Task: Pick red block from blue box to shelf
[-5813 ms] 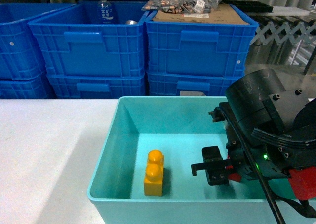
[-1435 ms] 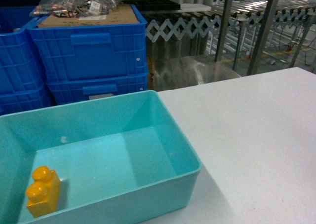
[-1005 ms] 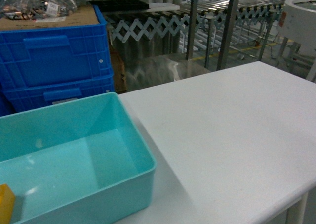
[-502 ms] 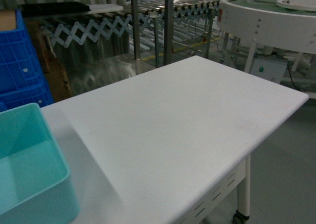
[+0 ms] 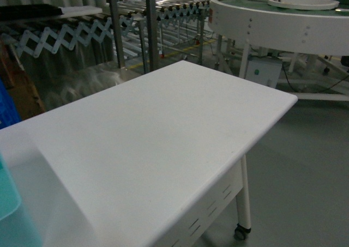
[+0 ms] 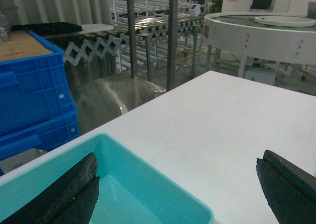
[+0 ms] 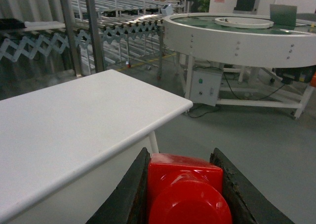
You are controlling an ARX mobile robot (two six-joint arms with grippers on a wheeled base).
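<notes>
The red block [image 7: 185,182], glossy with one round stud facing the camera, sits between the two black fingers [image 7: 129,194] of my right gripper [image 7: 185,192], which is shut on it. It hangs past the white table's corner, above grey floor. My left gripper [image 6: 177,187] is open and empty, over the right end of the blue box [image 6: 148,167], a turquoise tub. Only a sliver of the blue box [image 5: 7,203] shows in the head view, at the bottom left. The shelf's shiny steel uprights [image 5: 149,29] rise behind the table. Neither gripper shows in the head view.
The white table [image 5: 152,143] ends at a rounded corner on the right, with a wheeled leg [image 5: 244,203] below it. A big round white machine [image 5: 272,18] stands at the back right. Dark blue crates [image 6: 29,90] are stacked behind the tub. Roller conveyors [image 7: 128,21] run behind.
The head view has swung right: the blue box and crates slid off to the left, and the table's right end and the round machine came in. The right gripper no longer shows there.
</notes>
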